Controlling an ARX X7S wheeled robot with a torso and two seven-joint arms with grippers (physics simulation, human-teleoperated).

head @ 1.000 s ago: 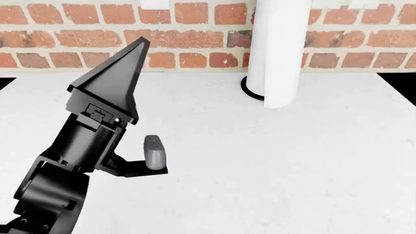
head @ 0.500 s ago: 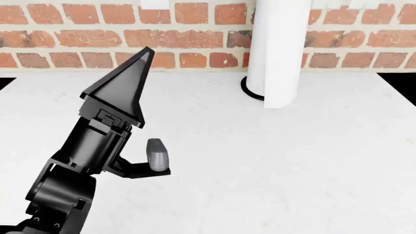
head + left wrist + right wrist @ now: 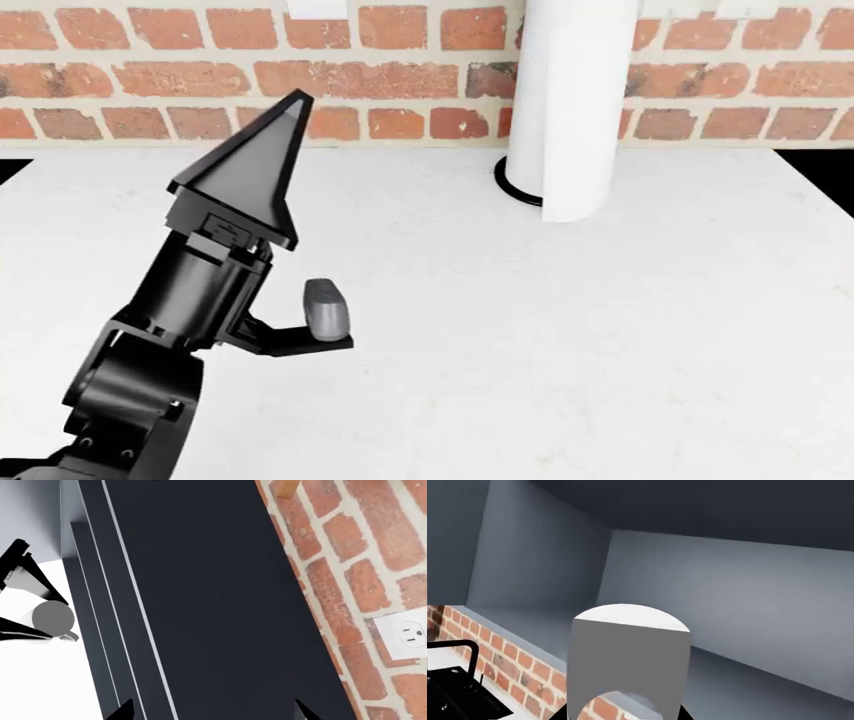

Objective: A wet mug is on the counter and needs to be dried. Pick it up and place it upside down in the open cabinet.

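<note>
Open cabinet (image 3: 747,580): grey back and side walls and a flat shelf, filling most of the right wrist view, with a strip of brick wall (image 3: 507,680) below its front edge. Counter (image 3: 601,350): broad, white, faintly speckled, with no mug anywhere on the part seen from the head view. Paper-towel roll (image 3: 574,110): upright at the back of the counter, against the bricks, well apart from the arm. Left arm (image 3: 174,330): raised over the near left of the counter, pointing upward. Left gripper (image 3: 212,711): fingertips spread wide, nothing between them, aimed at a dark panel (image 3: 213,605) beside the wall. Mug (image 3: 630,665): off the counter, close before the right wrist camera, level with the cabinet opening and overlapping the shelf edge, apparently not yet set on the shelf. Right gripper: dark fingertips showing on both sides of the mug's lower end, judged pressed onto it from the mug hanging in mid-air. Pickup and lift done, by this evidence. Left to do: carrying the mug inward, setting it down rim-first, releasing. Whether already inverted: cannot tell, the pale end facing up being either base or mouth.
</note>
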